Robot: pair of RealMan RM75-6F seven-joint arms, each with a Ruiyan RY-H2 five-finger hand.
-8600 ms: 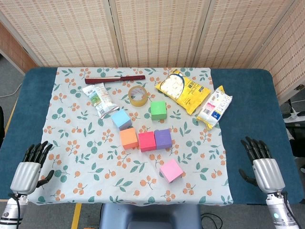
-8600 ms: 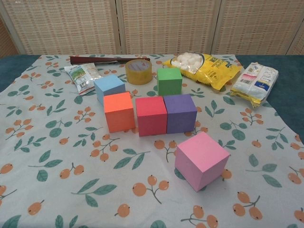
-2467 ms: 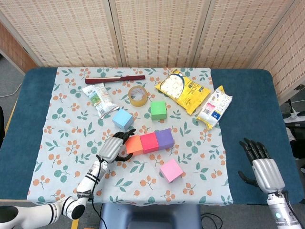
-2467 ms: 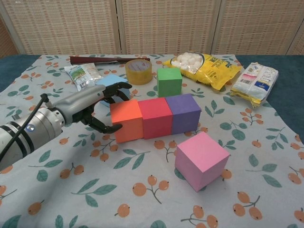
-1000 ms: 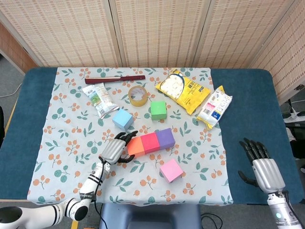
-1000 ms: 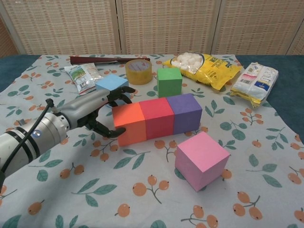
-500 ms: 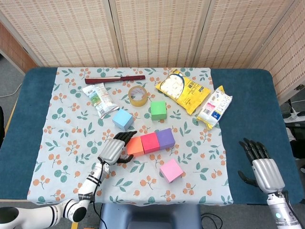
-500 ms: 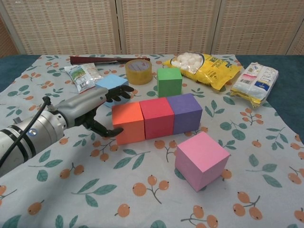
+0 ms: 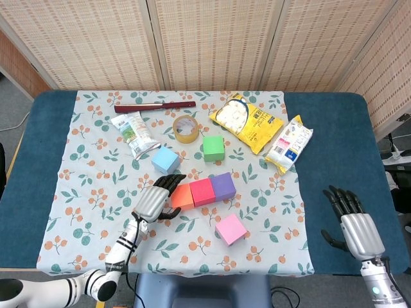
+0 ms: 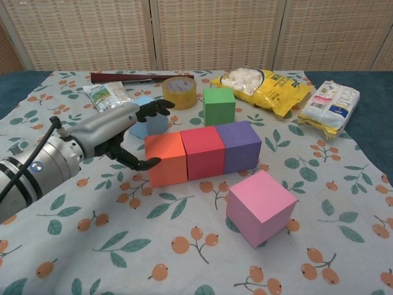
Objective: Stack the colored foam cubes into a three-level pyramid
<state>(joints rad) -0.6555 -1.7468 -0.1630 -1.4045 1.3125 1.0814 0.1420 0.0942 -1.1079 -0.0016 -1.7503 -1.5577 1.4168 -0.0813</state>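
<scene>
Now, orange-red-purple cube row (image 10: 204, 151) slanting rightward-away; left hand (image 10: 116, 132) open, fingers spread beside it.

Silver left hand (image 10: 116, 138) w/ black fingers, black cable.

Blue cube (image 10: 149, 120) partly behind left hand (image 10: 120, 136) in chest view

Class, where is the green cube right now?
In the head view the green cube sits behind the purple cube, right of the tape roll, touching neither.
</scene>
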